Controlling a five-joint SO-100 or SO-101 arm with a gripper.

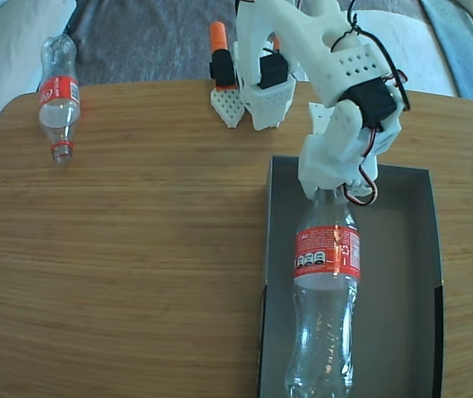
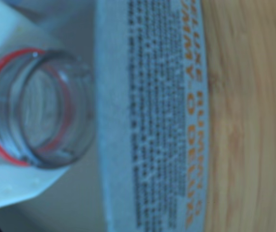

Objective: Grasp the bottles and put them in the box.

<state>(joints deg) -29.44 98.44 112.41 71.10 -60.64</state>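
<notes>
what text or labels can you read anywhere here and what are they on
"Coke": white script, red label, bottle in the box.
Far bottle label: white lettering too small to read.
Box wall in the wrist view: dark fine print and orange lettering, sideways, too blurred to read.

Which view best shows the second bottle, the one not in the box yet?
The fixed view: the second bottle lies whole at the table's far-left corner. The wrist view shows none of it, only the other bottle's open neck close up.
</notes>
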